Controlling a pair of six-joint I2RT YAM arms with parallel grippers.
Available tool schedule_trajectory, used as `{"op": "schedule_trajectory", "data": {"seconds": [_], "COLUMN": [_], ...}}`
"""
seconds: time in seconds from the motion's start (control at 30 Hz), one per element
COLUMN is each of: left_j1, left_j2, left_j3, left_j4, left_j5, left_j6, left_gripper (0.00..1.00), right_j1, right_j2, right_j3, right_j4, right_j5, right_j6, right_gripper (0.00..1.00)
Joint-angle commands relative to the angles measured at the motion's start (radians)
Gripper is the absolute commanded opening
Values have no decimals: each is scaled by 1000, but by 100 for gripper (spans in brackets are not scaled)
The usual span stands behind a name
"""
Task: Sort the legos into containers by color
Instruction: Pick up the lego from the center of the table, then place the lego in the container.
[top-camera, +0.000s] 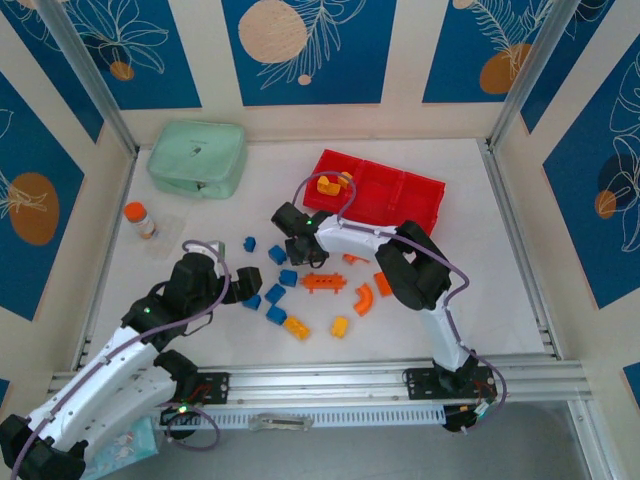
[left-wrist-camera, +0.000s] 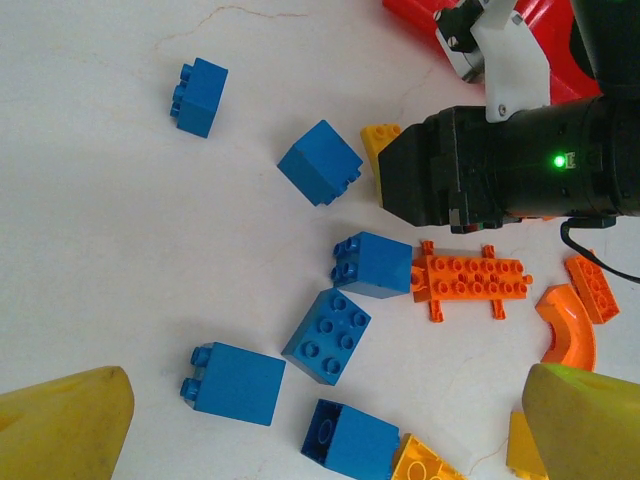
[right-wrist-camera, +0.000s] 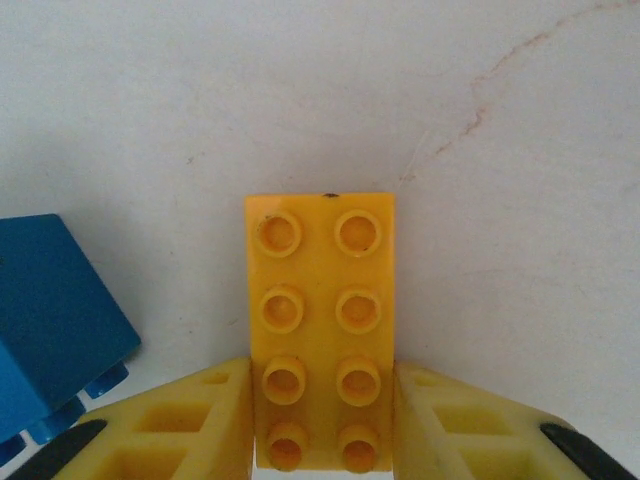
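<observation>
The red tray lies at the back, with yellow bricks in its left compartment. My right gripper is shut on a yellow two-by-four brick resting on the white table, with a finger against each long side. From above, that gripper is just left of the tray. My left gripper is open above several blue bricks; its yellow fingertips stand wide apart. Orange pieces, a studded plate and an arch, lie to the right.
A mint-green zip case sits at the back left, and an orange-capped bottle is at the left. Two yellow bricks lie near the front edge. The right arm's black wrist is close to the blue bricks.
</observation>
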Motion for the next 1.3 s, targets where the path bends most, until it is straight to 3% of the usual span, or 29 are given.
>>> {"op": "schedule_trajectory", "data": {"seconds": [0.0, 0.4, 0.83, 1.07, 1.27], "left_j1": [11, 11, 20, 28, 31], "left_j2": [1, 66, 292, 379, 369], "left_j3": [24, 75, 177, 230, 217], "left_j4": [-3, 49, 190, 201, 215], "left_j5": [-17, -17, 5, 28, 49], "left_j6": [17, 41, 59, 70, 55], "left_gripper": [99, 99, 99, 99, 99], "right_j1": [-1, -104, -321, -366, -343], "right_j2": [-21, -151, 98, 249, 124], "right_j3": [27, 56, 476, 729, 596], "right_j4": [-11, 26, -69, -178, -131], "right_j5": [6, -8, 7, -11, -40], "right_j6": [-20, -111, -216, -225, -236], "right_gripper": [33, 33, 33, 53, 65]}}
